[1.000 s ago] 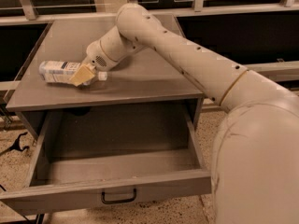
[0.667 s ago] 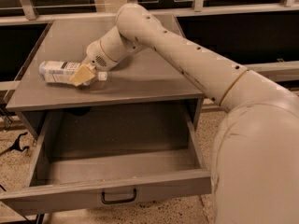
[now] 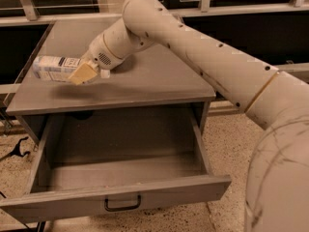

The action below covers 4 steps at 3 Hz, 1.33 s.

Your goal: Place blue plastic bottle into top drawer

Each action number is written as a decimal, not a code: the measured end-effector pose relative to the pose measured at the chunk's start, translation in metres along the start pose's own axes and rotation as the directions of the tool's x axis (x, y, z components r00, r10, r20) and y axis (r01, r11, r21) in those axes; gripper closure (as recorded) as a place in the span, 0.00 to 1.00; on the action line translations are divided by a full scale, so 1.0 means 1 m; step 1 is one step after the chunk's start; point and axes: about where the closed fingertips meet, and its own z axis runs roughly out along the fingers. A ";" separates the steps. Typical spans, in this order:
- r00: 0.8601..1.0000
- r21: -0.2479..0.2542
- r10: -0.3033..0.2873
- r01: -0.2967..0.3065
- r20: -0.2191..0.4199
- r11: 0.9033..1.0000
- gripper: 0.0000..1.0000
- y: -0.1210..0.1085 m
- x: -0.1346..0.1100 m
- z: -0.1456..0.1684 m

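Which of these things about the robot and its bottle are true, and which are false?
1. The top drawer is pulled open. True.
2. The blue plastic bottle is inside the drawer. False: it is above the cabinet top, gripped at one end.
3. The gripper is over the left part of the cabinet top, shut on the bottle. True.
4. The bottle stands upright. False: it is on its side, pointing left.
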 end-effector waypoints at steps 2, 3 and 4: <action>0.989 0.057 -0.148 0.147 0.019 0.988 1.00 0.051 -0.010 -0.060; 0.979 0.089 -0.202 0.200 0.010 0.976 1.00 0.085 0.007 -0.100; 0.979 0.089 -0.202 0.200 0.010 0.976 1.00 0.085 0.007 -0.100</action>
